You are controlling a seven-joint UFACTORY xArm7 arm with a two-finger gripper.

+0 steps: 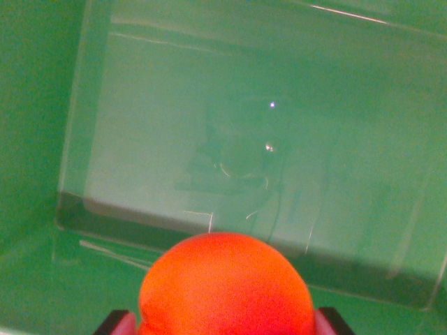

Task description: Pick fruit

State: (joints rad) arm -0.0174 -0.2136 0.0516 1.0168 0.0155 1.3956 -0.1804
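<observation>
A green plastic bin [91, 105] fills the wrist view, and low at centre a round, bright orange fruit [225, 286], matte and unlabelled, sits clamped between the gripper [223, 322] fingers [120, 324].

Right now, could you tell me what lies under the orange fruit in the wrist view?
Below the orange fruit sits a green container. It looks empty, though the fruit hides the nearest part.
</observation>
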